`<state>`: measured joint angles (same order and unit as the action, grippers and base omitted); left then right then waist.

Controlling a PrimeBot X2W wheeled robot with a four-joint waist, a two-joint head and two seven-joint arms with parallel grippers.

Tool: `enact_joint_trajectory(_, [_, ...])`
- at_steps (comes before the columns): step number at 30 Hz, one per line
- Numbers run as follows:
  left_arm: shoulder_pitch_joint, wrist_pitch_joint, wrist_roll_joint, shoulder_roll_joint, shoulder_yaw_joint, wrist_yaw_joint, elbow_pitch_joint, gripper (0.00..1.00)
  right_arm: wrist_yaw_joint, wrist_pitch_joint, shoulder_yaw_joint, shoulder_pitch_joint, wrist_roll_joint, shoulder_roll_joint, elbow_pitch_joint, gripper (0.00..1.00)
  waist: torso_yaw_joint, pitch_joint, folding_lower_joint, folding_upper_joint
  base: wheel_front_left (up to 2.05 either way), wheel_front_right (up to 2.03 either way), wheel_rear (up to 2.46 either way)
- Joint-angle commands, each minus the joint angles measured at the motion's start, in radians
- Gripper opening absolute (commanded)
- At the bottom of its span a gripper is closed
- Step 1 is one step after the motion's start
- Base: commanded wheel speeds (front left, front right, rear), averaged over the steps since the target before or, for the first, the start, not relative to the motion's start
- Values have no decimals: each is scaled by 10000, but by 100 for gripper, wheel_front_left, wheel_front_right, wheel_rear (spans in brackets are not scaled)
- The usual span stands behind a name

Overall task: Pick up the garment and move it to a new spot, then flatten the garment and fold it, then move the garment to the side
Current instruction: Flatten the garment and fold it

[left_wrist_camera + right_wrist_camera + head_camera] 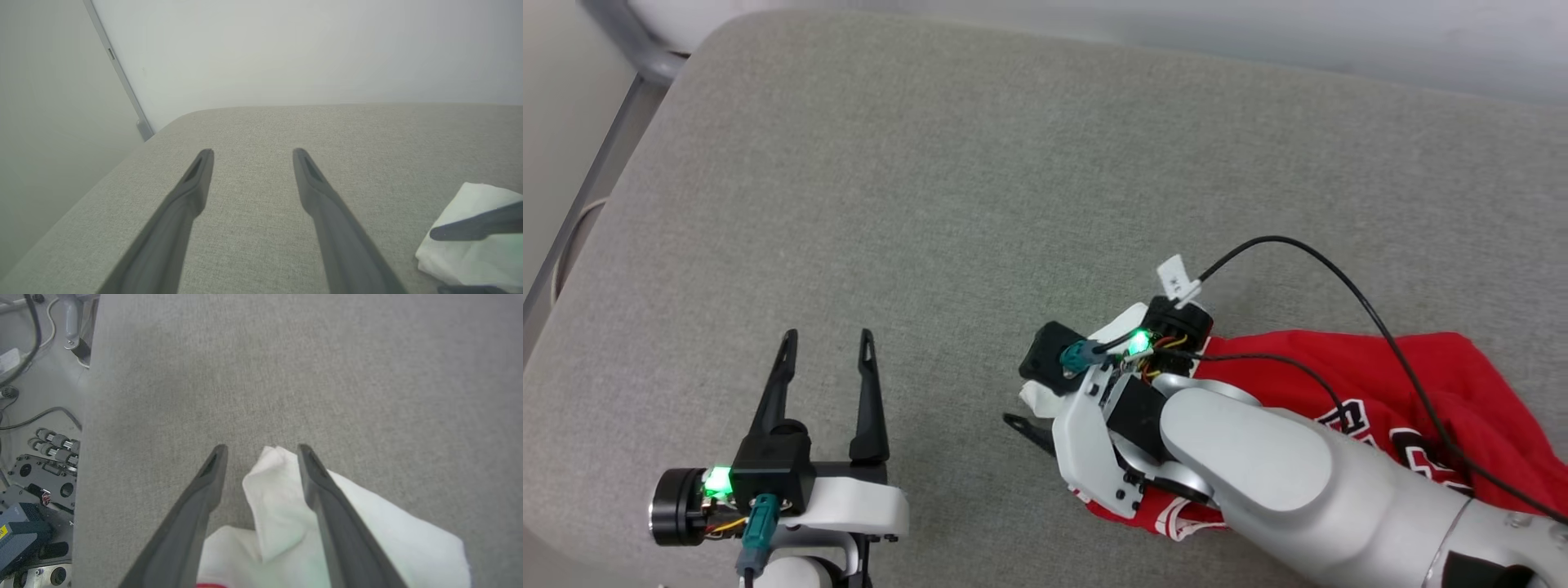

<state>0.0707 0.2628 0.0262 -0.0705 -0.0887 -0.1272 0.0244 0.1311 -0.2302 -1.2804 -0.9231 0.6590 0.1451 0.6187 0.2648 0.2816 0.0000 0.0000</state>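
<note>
Now right gripper (261, 451) jaws stand spread, loosely straddling the white sleeve (282, 510) of the red jersey (1421, 384) bunched on the worktop's (1013, 163) near right, left gripper (827, 339) jaws released well apart from it; best lift clear without snagging, then regrip edges to flatten.

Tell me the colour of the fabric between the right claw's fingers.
White, on the red jersey shirt's sleeve; right wrist view shows it best.
</note>
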Motion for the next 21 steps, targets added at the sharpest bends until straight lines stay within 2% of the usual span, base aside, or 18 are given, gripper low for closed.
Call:
enact_joint_trajectory(1, [-106,27,-52,-77,82,-20,-12,100,-9,604,38,-162,144,198,-206,100,-229,-247,0,0,0,0,0])
enact_joint_trajectory(5, [-321,26,-83,-199,206,-41,-92,100,-9,1877,590,-16,313,740,-728,100,-610,-608,0,0,0,0,0])
enact_joint_trajectory(10, [-586,26,-136,-343,308,-45,-194,100,-10,2830,1926,479,-2,1571,-1359,100,-1108,-1004,0,0,0,0,0])
enact_joint_trajectory(14, [-785,26,-153,-407,344,-58,-265,100,-10,3293,3385,1277,-486,2121,-1924,100,-1439,-1272,0,0,0,0,0])
enact_joint_trajectory(17, [-872,26,-165,-513,325,25,-295,100,-10,3572,4673,2208,-924,2305,-2405,100,-1640,-1494,0,0,0,0,0])
enact_joint_trajectory(21, [-582,26,-175,-911,234,441,-339,100,-10,3721,6547,3728,-1711,2306,-3230,100,-1842,-1693,0,0,0,0,0])
